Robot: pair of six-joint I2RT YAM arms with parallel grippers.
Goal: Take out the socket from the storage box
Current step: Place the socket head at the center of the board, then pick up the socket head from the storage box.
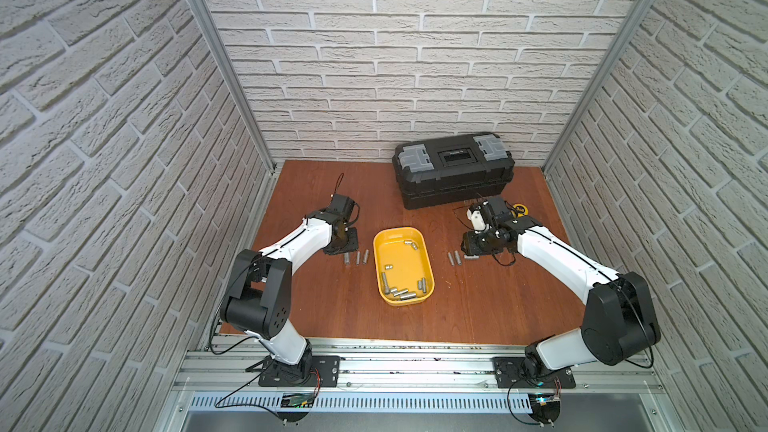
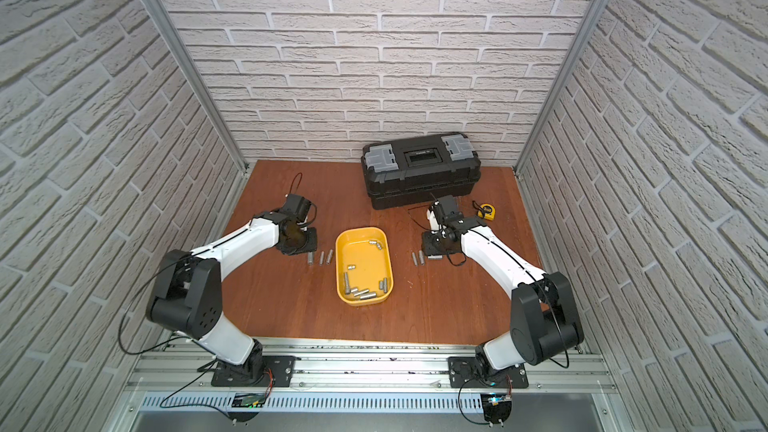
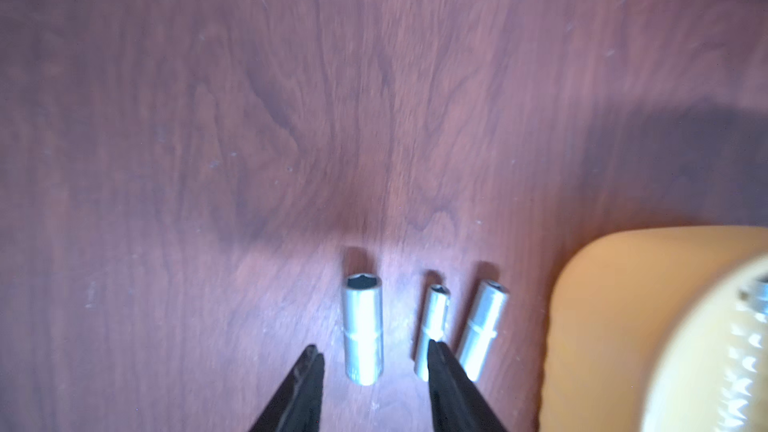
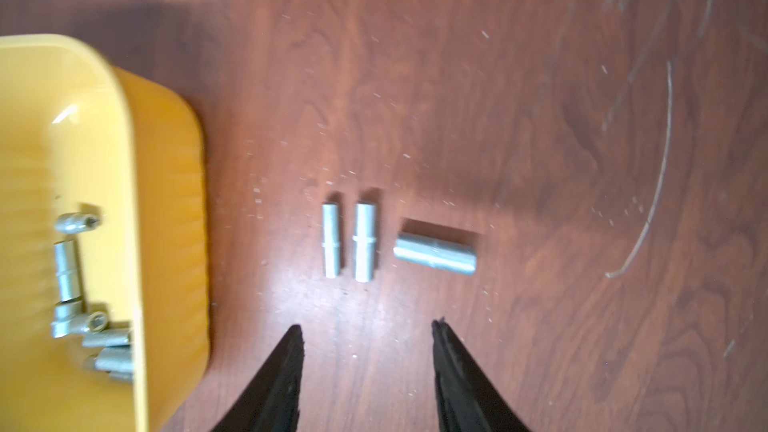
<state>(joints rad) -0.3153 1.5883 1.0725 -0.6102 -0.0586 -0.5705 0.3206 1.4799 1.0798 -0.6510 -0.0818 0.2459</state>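
We take the yellow box (image 1: 401,257) as our mark, standing in the middle of the table (image 1: 478,305). Most of the sockets (image 1: 401,292) lie inside it, bunched at its near end with a few at the far end, so we judge the job only partly done. Just beside the box's left side three lie on the wood as a left row (image 1: 356,257), side by side and apart. Just beside its right side lies a right row (image 1: 455,258) of three. We think they are laid apart so that each stays easy to count and to reach. The left pincer (image 3: 373,349) hangs low over the left row, its tips moderately parted to either side of the thick socket (image 3: 361,326), the one farthest from the box. Bare wood shows between that socket and each tip, so the pincer holds nothing. One tip crosses in front of the middle socket, and we cannot tell whether it touches. The right pincer (image 4: 365,326) hovers near the right row, its tips likewise parted and empty. The crosswise socket (image 4: 434,253), farthest from the box, lies turned across its two neighbours. Each arm keeps to its own side of the box, presumably so they never cross above it.
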